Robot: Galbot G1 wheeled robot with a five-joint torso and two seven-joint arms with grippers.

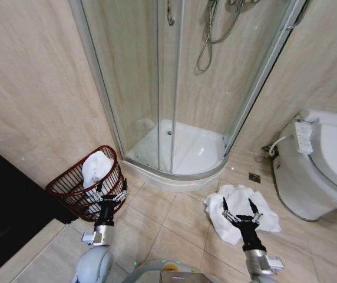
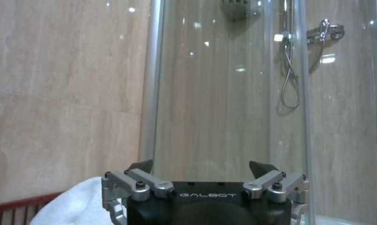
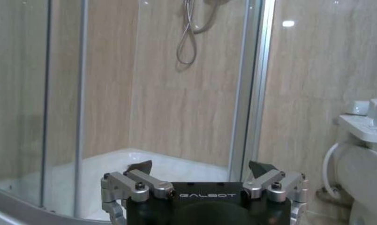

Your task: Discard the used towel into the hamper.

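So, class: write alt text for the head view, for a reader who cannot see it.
A white towel lies crumpled on the tiled floor beside a toilet, with the open right gripper over it. The open left gripper hangs before a hamper already holding white cloth, beside a glass shower.

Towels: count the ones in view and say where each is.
2. One white towel sits in the hamper by the wall, beyond the open left gripper. The other towel lies crumpled on the floor beside the toilet, under the open right gripper. More may be hidden inside the hamper.
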